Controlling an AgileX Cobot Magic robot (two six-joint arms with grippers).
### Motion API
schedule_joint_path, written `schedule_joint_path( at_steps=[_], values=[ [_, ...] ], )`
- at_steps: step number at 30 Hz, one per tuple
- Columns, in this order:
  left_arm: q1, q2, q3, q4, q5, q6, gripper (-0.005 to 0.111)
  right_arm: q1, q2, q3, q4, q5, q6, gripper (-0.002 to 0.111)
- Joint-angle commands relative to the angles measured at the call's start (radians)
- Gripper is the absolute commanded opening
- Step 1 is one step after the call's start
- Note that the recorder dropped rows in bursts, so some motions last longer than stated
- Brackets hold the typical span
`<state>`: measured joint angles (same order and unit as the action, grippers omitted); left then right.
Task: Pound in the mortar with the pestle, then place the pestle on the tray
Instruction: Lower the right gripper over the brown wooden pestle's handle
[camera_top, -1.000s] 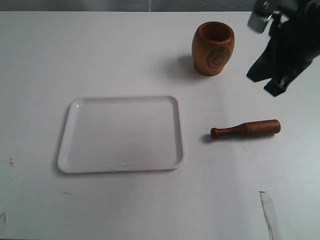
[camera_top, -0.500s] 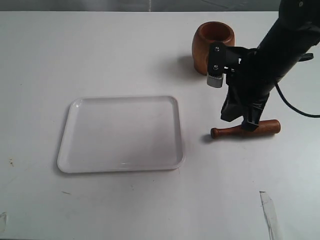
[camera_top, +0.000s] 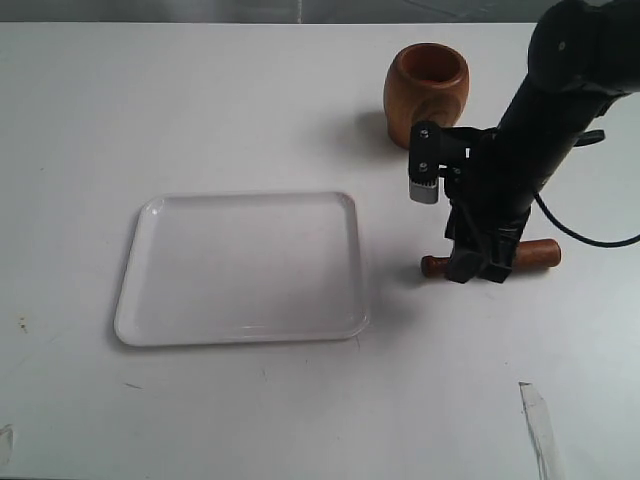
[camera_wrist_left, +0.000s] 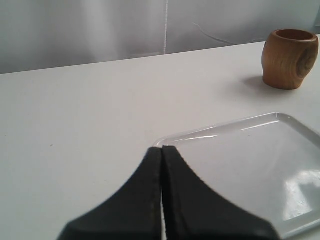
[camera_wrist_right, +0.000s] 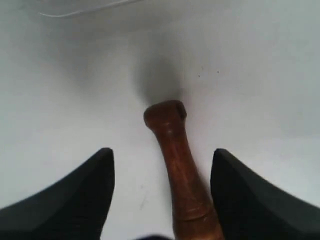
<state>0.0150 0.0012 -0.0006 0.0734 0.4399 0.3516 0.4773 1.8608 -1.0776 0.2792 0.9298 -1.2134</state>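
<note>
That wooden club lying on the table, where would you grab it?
Probably the pestle by its narrow handle, from straight above. It lies flat on the table, so the open right gripper can drop one finger down each long side.

Your right arm is matte black, built of thick rounded links. Near its wrist a black bracket shows two small pale screws, with a silver-grey block under it. A thin black cable loops off the arm. Your right gripper has broad black fingers with rounded tips; your left gripper has black wedge-shaped ones.
</note>
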Motion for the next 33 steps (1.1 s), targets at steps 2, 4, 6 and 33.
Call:
schedule_joint_path(
  at_steps=[2,4,6,33],
  values=[
    [-0.008,-0.001,0.001,-0.007,-0.003,-0.008,0.0,0.002,0.021,-0.007,-0.008,-0.033,-0.012,0.053],
    [-0.008,-0.001,0.001,-0.007,-0.003,-0.008,0.0,0.002,0.021,-0.007,-0.008,-0.038,-0.012,0.051],
    [-0.008,-0.001,0.001,-0.007,-0.003,-0.008,0.0,0.002,0.027,-0.007,-0.008,-0.038,-0.012,0.049],
    [-0.008,-0.001,0.001,-0.007,-0.003,-0.008,0.0,0.002,0.054,0.075,-0.072,-0.142,-0.019,0.041]
  ],
)
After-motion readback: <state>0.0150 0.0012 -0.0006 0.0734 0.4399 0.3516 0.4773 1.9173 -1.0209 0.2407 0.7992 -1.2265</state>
